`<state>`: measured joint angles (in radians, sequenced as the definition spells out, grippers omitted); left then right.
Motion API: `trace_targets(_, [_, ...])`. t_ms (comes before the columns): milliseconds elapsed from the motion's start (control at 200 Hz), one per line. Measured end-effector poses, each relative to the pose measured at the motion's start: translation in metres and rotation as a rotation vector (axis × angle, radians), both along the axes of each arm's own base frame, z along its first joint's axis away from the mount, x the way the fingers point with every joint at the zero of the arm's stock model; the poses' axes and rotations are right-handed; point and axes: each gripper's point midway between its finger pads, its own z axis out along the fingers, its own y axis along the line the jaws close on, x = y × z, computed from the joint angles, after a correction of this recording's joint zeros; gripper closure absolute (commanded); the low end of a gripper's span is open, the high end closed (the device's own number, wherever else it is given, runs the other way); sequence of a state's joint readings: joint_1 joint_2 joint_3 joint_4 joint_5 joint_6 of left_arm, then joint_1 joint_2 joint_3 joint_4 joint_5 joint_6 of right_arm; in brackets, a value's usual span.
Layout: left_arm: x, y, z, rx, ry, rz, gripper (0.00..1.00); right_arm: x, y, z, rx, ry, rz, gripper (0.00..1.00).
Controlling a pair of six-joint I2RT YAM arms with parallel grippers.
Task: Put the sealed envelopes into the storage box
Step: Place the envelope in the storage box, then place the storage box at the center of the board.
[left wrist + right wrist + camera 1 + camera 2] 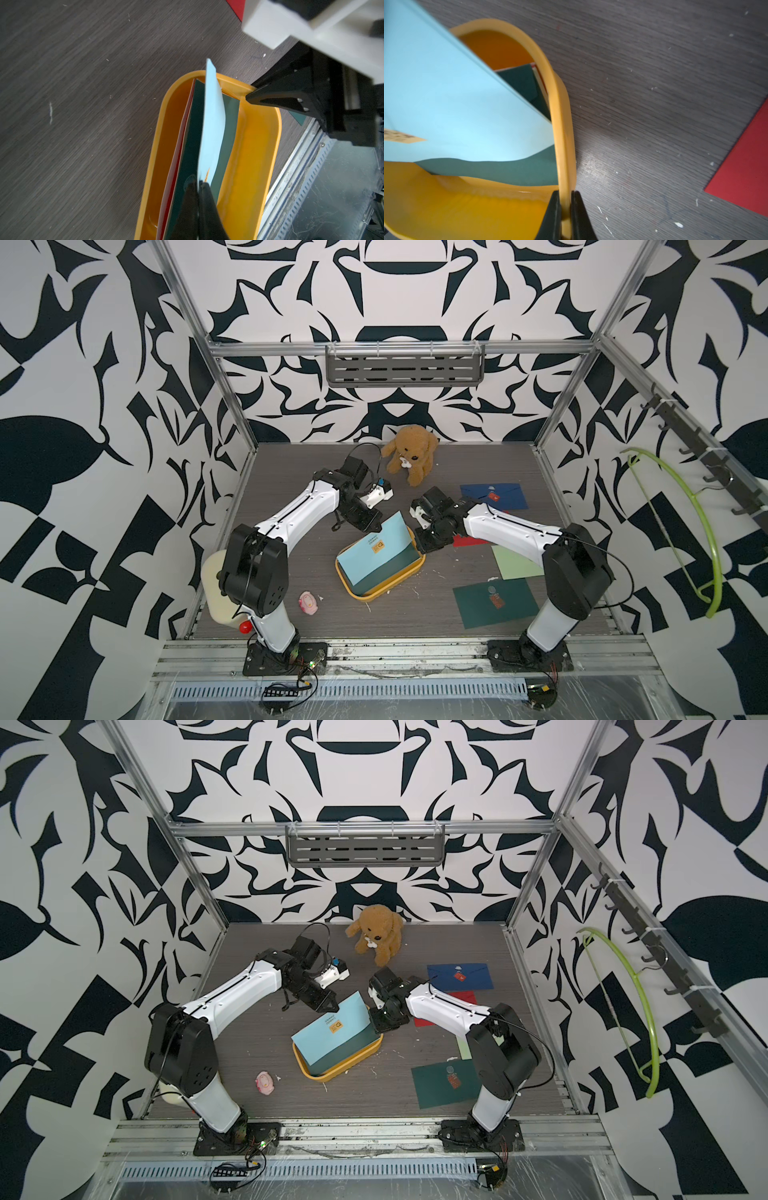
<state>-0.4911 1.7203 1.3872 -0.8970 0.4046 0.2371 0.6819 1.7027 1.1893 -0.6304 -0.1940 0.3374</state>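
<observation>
Counter (395, 622) centre: yellow storage box (374, 595), light blue envelope (212, 124) standing tilted inside, upper corner clamped in left pincer (200, 184). Box rim at 2 o'clock clamped in right pincer (565, 199). Flat at 4 o'clock, dark green envelope (494, 601); at 2 o'clock, navy envelope (509, 497).

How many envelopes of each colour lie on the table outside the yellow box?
Navy envelope: 1
Red envelope: 1
Pale green envelope: 1
Dark green envelope: 1
Total: 4
</observation>
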Motion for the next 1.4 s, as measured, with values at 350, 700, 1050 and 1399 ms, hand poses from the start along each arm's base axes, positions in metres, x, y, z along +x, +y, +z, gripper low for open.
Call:
trace_targets(350, [-0.007, -0.006, -0.027, 0.025, 0.064, -0.026, 0.96, 0.0, 0.0, 0.0, 0.003, -0.001, -0.002, 0.98])
trace_targets(700, [0.011, -0.003, -0.028, 0.085, 0.006, 0.016, 0.57, -0.001, 0.0, -0.005, 0.01, 0.009, -0.02, 1.0])
trace_targets(1050, [0.065, 0.026, 0.044, 0.09, -0.192, 0.377, 0.49, 0.008, -0.01, -0.003, 0.041, -0.032, -0.262, 1.0])
trace_targets(1399, [0.037, 0.068, 0.057, 0.101, -0.183, 0.664, 0.47, 0.054, 0.007, -0.009, 0.088, -0.071, -0.498, 0.99])
